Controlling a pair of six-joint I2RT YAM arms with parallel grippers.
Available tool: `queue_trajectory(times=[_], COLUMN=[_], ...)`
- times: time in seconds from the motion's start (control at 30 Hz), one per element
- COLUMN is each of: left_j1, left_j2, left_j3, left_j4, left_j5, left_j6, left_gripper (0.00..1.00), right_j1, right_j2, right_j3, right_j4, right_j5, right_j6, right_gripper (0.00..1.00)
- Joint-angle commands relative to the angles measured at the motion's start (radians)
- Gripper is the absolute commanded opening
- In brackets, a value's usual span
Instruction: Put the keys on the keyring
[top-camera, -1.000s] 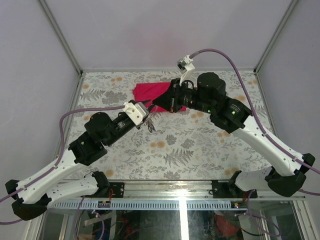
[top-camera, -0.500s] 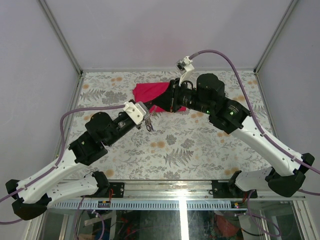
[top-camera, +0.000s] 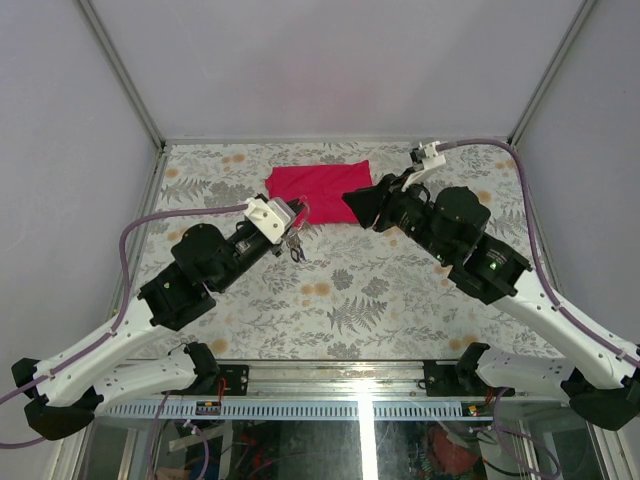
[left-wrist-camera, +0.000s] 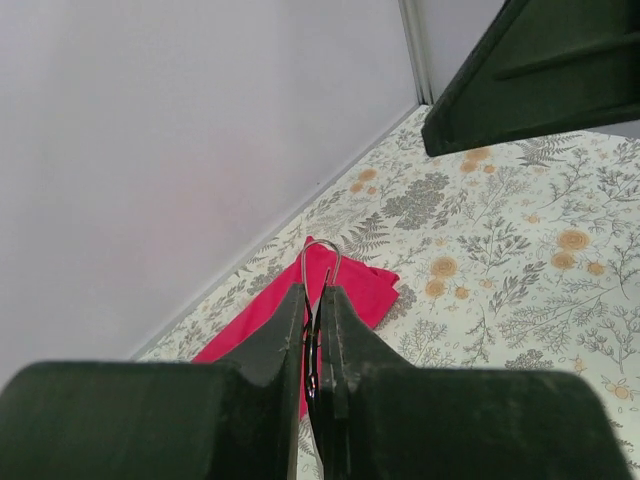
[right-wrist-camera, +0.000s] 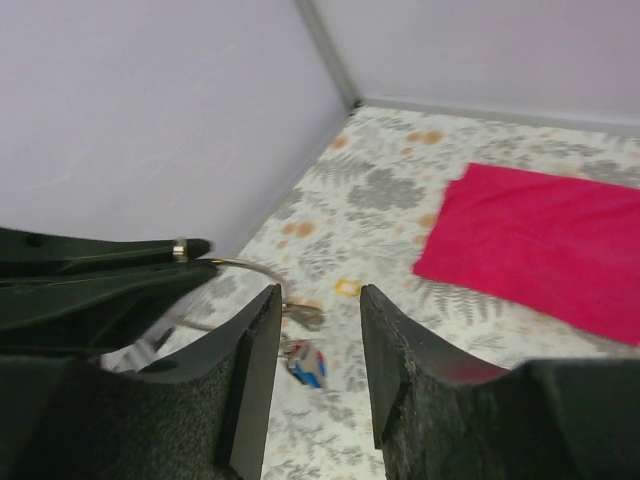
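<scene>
The keyring (right-wrist-camera: 248, 266) is a thin loop of springy steel wire, light and slick, and it would probably twist or pop free if pinched on its curve. The left claw (left-wrist-camera: 313, 292) is clamped tight on it, holding it in the air just off the near edge of the red cloth (top-camera: 318, 185). The keys (right-wrist-camera: 306, 362) hang below the wire, small, hard and free to swing. Whether they are already threaded or only caught on it is hard to tell at this size. A key is best taken by its flat coloured head. The right claw (right-wrist-camera: 318, 300) stands apart and empty at the cloth's near right corner, facing the ring. The bench (top-camera: 400, 300) has a busy flowered covering where a dropped key would be hard to spot, and plain pale walls close in beyond the cloth.
</scene>
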Motion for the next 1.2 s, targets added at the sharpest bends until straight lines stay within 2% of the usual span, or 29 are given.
queue_trajectory(times=[0.0,0.13,0.27,0.6,0.73,0.9,1.17], left_j1=[0.004,0.003,0.004,0.006,0.005,0.005,0.005], left_j2=[-0.006,0.005,-0.004,0.016,0.053,0.061,0.054], left_j3=[0.013,0.037,0.050,0.202,0.284,0.310,0.307], left_j4=[0.031,-0.016,-0.031,-0.190,-0.272,-0.297,-0.300], left_j5=[-0.038,-0.042,-0.084,-0.142,-0.144,-0.129,-0.117], left_j6=[-0.028,-0.038,-0.067,-0.104,-0.110,-0.120,-0.126], left_gripper=[0.00,0.00,0.00,0.00,0.00,0.00,0.00], right_j1=[-0.003,-0.003,-0.003,-0.003,-0.003,0.000,0.021], right_j2=[-0.021,0.034,0.135,0.511,0.693,0.908,1.148], right_j3=[-0.075,-0.105,-0.117,-0.094,-0.018,0.138,0.410], right_j4=[0.016,-0.053,-0.062,0.159,0.228,0.267,0.208], right_j5=[0.222,0.224,0.112,-0.207,-0.264,-0.307,-0.260], right_j6=[-0.081,-0.065,-0.040,0.042,0.093,0.152,0.155], right_gripper=[0.44,0.45,0.46,0.46,0.46,0.46,0.50])
